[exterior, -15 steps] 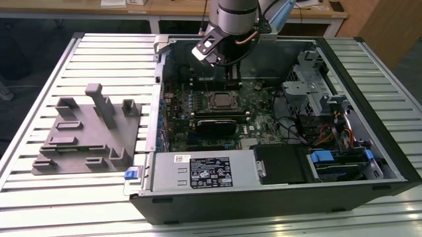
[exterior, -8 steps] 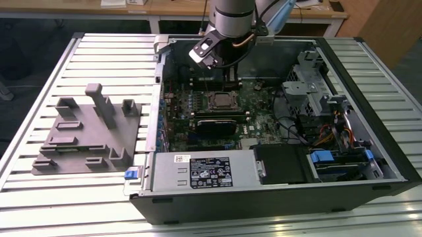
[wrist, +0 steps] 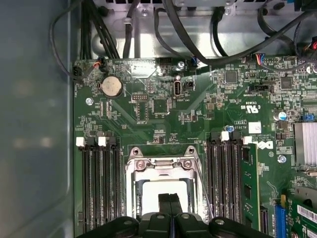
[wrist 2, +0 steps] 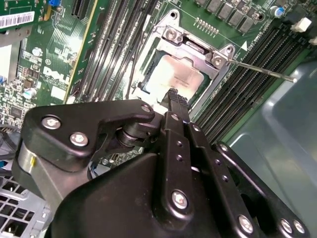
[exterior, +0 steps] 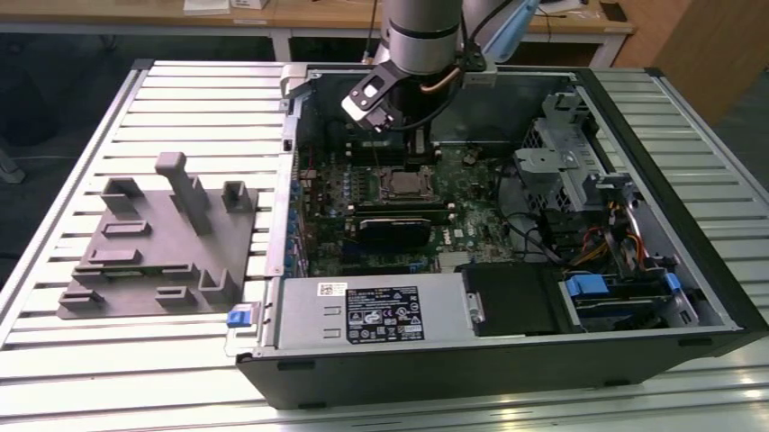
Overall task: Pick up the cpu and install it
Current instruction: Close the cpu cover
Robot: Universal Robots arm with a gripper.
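Jaws — closed together, gripping nothing | directly over cpu [wrist 2: 176, 74] — seated in motherboard socket [wrist 2: 194, 45]

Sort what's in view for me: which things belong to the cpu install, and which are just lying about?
Job in hand:
cpu, lying in its socket
socket frame
pincer, shut, over the cpu

Lying about:
grey fixture
power supply
coin battery
memory slots

The silver-grey cylindrical metal arm [exterior: 420, 36] carries looping black cables [exterior: 451, 94]; its matte black angular gripper [wrist 2: 173, 96] is studded with bright silver screws [wrist 2: 179, 199].
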